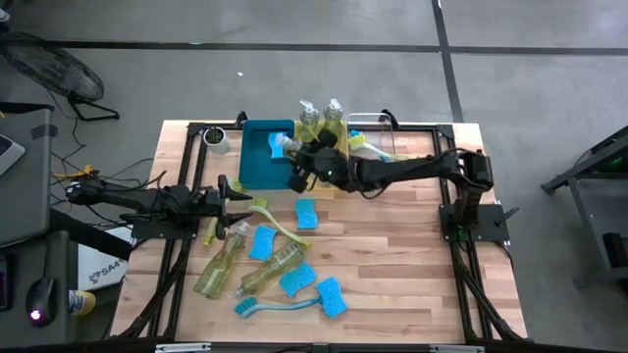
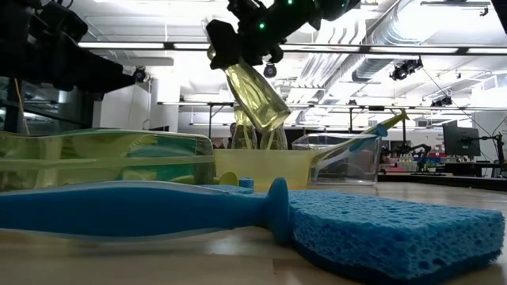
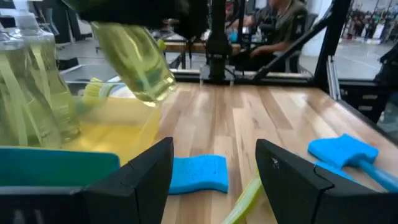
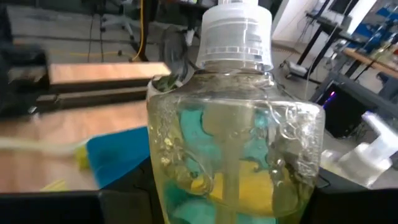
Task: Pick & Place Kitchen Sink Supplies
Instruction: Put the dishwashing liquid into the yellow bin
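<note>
Wood table [image 1: 392, 265], white cup [image 1: 216, 138] near back-left corner
</note>
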You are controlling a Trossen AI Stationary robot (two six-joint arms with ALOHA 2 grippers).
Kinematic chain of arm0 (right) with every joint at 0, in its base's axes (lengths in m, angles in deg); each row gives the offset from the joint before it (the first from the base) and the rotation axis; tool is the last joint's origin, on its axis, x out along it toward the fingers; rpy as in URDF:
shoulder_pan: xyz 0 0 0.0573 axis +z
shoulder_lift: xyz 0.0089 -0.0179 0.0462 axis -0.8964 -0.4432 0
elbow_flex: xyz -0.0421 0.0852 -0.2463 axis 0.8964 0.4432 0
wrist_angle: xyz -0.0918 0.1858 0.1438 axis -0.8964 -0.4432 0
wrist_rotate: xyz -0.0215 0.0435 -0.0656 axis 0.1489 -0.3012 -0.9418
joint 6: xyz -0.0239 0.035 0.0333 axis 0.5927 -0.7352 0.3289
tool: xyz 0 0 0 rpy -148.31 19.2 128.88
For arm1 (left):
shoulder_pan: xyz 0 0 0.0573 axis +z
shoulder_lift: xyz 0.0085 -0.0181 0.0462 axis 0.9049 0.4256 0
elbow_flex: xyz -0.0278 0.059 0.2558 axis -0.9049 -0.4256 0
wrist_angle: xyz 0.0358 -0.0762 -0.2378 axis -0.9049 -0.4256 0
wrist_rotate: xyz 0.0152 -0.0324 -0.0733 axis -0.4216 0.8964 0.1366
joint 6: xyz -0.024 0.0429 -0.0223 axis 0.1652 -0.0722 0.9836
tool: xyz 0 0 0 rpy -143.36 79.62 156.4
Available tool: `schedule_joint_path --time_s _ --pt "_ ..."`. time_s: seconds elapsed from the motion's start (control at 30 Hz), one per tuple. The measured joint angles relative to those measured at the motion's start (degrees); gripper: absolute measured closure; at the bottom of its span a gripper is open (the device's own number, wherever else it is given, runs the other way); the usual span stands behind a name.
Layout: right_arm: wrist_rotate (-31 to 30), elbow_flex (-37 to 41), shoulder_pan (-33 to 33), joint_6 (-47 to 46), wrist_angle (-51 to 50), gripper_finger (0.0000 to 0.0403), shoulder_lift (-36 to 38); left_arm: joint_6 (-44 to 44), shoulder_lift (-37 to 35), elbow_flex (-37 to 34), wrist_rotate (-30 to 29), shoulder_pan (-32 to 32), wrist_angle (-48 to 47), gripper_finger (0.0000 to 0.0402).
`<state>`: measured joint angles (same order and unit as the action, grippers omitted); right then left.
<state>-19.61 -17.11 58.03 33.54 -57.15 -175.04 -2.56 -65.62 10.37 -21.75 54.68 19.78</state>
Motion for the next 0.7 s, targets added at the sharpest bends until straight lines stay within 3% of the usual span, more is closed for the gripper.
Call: schedule_joint_path --time_s 0.2,0.47,0.6,0.7 --pt "4.6 1.5 -3.8 1.8 5.8 0.0212 0.0 -1.4 0.0 0.1 -2.1 0.0 0.1 0.0179" --pt "7.5 20.6 -7.6 2.8 36.0 0.0212 1.4 -1.3 0.0 0.2 -2.2 0.0 0.0 0.0179" --pt "7.6 27.0 -8.0 5.8 51.6 0.0212 1.4 -1.2 0.0 0.2 -2.6 0.0 -0.3 0.0179" --pt "7.8 30.2 -8.7 4.8 58.0 0.0212 1.6 -1.3 0.0 0.2 -2.8 0.0 -0.1 0.0179"
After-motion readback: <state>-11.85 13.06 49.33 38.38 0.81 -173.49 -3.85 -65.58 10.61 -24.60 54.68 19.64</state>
